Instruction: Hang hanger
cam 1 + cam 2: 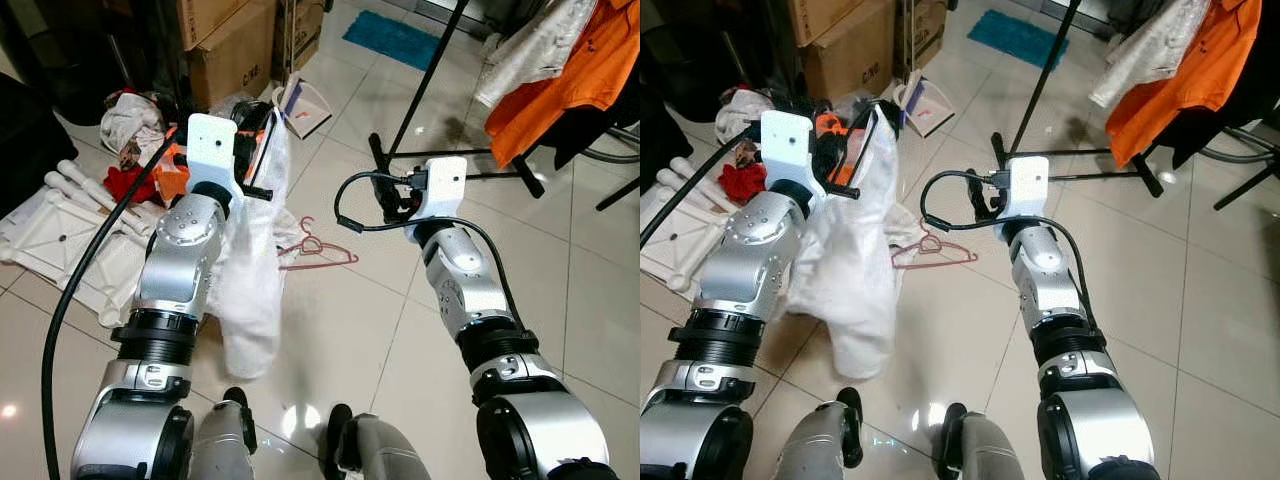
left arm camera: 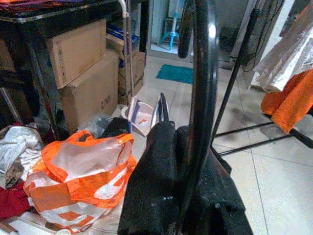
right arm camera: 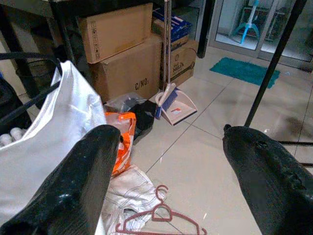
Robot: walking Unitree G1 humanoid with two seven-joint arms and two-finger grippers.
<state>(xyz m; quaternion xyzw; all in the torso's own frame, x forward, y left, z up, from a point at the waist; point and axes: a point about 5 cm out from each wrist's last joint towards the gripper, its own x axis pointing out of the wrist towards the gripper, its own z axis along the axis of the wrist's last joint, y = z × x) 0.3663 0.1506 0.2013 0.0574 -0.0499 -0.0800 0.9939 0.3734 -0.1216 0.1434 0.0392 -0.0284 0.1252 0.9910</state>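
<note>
Floor (image 1: pixel 330 330): glossy pale tiles, cluttered at far left, teal mat (image 1: pixel 392 38) far off.
Far left: cardboard boxes (image 1: pixel 232 50) stacked, white plastic pieces (image 1: pixel 60 215) lying flat, red cloth (image 1: pixel 128 183) and an orange-and-clear bag (image 2: pixel 80 178) in the heap.
Left claw (image 2: pixel 188 161): raised over the clutter, fingers pressed together on a black hanger (image 2: pixel 201 88); black hook curving up past the fingers in the left wrist view.
White garment (image 1: pixel 255 270): draped on the black hanger, hanging down just right of the left arm, lower edge near the floor.
Dustpan (image 3: pixel 175 107): on the tiles beyond the garment, near the boxes.
Red hanger (image 1: pixel 318 250): lying flat on the floor between the two arms, beside the white garment.
Right claw (image 3: pixel 171 176): held out above the tiles, fingers (image 3: pixel 85 176) spread wide, gripping nothing; red hanger below and ahead of it.
Clothes rack (image 1: pixel 440 60): black pole slanting up at right, black base bars on the floor.
Far right: orange garment (image 1: pixel 570 80) and a pale patterned one (image 1: pixel 530 45) hanging.
</note>
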